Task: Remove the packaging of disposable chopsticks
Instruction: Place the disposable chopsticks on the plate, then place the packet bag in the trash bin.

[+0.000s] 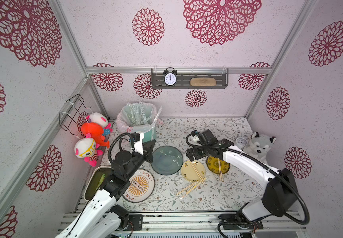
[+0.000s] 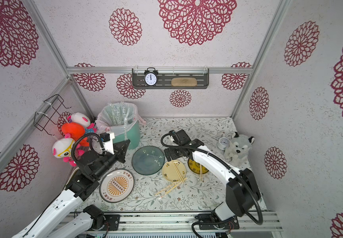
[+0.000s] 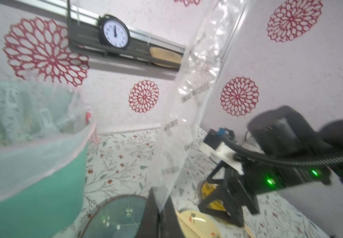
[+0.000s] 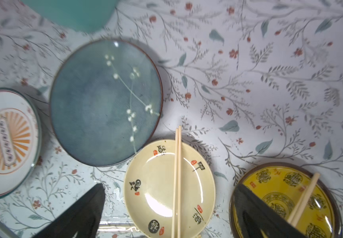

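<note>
A long, clear, crinkly plastic sleeve (image 3: 187, 99), printed with faint repeated lettering, is pinched at its lower end between the pressed-together jaws of the left gripper (image 3: 159, 208). It is held standing upward in front of the patterned back wall, just beside the teal bin (image 3: 42, 195). More empty sleeves (image 1: 139, 117) are seen crumpled inside the bin's pink-tinted liner.

One pair of bare chopsticks (image 4: 177, 175) is laid across the cream plate (image 4: 152, 185). A second pair (image 4: 304, 197) is propped in the yellow plate (image 4: 269, 179). A loose heap of sticks (image 1: 191, 186) is scattered on the floral counter (image 1: 218, 195) at the cream plate's near edge.

The left arm is stretched from the near left corner toward the bin, with its gripper placed between the bin and the blue-grey plate (image 1: 166, 160). The right arm is arched in from the near right. The right gripper (image 4: 169, 186) is turned downward over the cream plate, its jaws spread wide and kept clear of the sticks beneath.
</note>
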